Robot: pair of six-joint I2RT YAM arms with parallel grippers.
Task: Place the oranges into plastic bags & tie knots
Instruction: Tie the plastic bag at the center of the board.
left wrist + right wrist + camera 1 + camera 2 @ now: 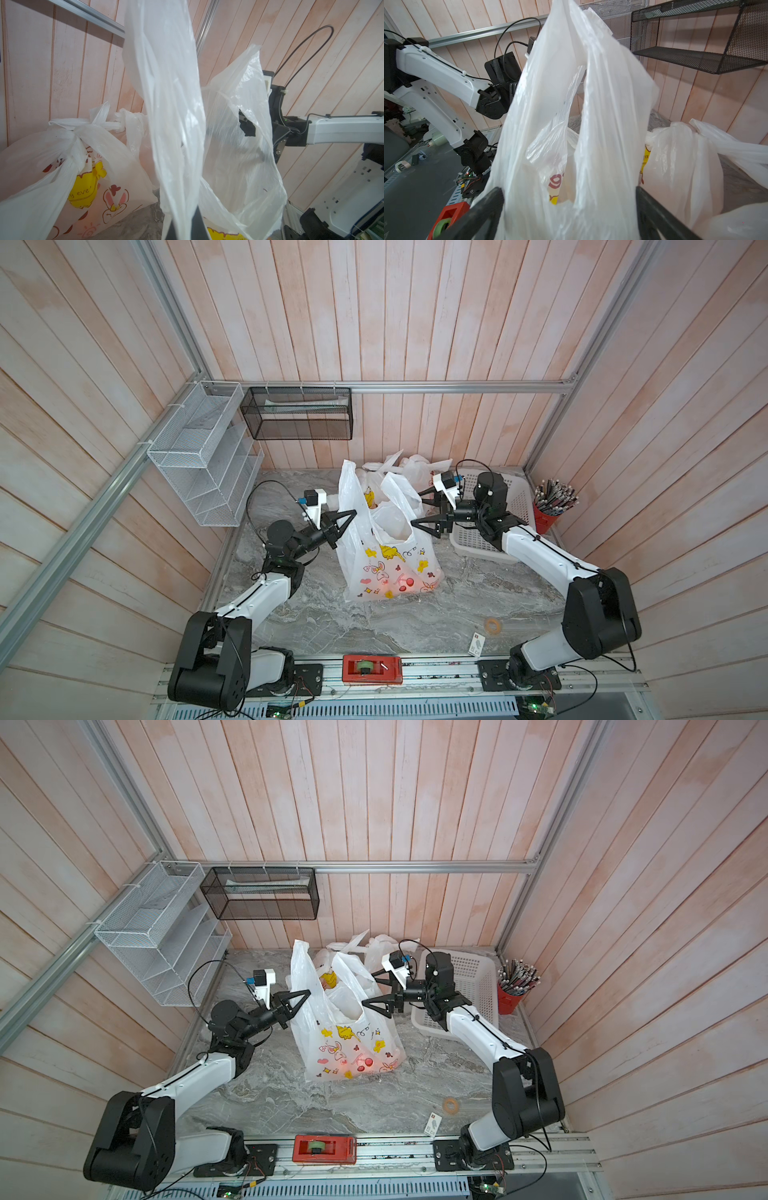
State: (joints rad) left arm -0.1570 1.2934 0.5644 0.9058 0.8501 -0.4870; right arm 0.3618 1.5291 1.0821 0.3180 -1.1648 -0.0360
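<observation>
Nearest, on the front rail: red tape dispenser [372, 669] with a green roll. Behind it, in both top views, open plastic bag [386, 560] standing on the marble bench [415, 626], handle strips upright. Left arm [262, 593] bent at the elbow, wrist turned toward the bag; left jaws shut on the left handle strip [348, 485], holding it up. Right arm [544, 556] stretched over the white basket [521, 499]; right jaws spread wide, one finger on each side of the bag's film, gripping nothing. Orange glow low inside the bag, oranges not clearly told. Two tied plastic bags [415, 470] at the back wall, knot [76, 133] with loose ends sideways.
</observation>
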